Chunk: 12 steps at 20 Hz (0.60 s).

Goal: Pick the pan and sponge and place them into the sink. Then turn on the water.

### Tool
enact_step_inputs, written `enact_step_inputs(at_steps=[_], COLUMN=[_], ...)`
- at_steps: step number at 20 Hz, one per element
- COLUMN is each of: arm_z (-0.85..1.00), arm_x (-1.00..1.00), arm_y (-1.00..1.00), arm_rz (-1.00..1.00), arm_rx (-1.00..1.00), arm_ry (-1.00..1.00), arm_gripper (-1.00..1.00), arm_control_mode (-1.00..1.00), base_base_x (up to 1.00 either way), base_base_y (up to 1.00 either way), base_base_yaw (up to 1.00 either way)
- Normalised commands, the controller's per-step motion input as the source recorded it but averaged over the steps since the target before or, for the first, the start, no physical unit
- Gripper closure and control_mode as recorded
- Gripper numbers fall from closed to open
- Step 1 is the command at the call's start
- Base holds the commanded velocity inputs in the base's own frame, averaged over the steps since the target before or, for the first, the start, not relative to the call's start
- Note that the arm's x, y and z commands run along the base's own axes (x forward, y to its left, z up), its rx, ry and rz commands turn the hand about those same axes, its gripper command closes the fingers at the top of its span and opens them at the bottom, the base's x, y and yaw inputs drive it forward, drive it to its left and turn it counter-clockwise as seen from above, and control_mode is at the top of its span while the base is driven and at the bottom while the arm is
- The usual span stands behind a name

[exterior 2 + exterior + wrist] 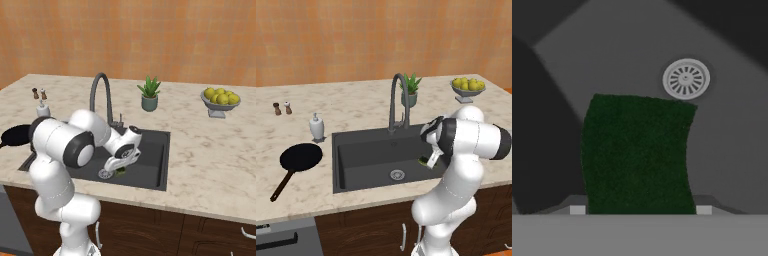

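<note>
Marble-patterned worktop [361,107] carries, at far left, two small shakers [282,108], then a white soap dispenser [316,127] and, in front of it, the pan [301,156], lying flat with its brown handle pointing toward the front edge. The pan is on the worktop, close beside the basin.

Next comes the sink [363,162], dark grey with a silver drain [397,174]; the gooseneck faucet [397,102] stands at its back rim. No water is visible running.

Inside the right part of the basin, the end effector [640,210] is closed on the sponge [638,155], its tips flanking the green block on both sides in the hand view. The sponge is held above the basin floor, near the drain.

Behind the sink stands a potted plant [411,89]; at far right, a bowl of lemons [468,88].
</note>
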Motion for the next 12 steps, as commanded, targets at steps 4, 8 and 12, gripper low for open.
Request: enact_step_inputs(at_steps=[4, 8, 12], arm_z=[-0.29, -0.20, -0.12], arm_x=[0.04, 0.00, 0.00], arm_y=[-0.01, -0.02, -0.07], arm_rz=[0.00, 0.00, 0.00], arm_rx=[0.00, 0.00, 0.00], arm_ry=[0.00, 0.00, 0.00], arm_gripper=[1.00, 1.00, 1.00], arm_control_mode=[-1.00, -1.00, -1.00], base_base_x=[0.00, 0.00, 0.00], base_base_y=[0.00, 0.00, 0.00], base_base_yaw=[0.00, 0.00, 0.00])
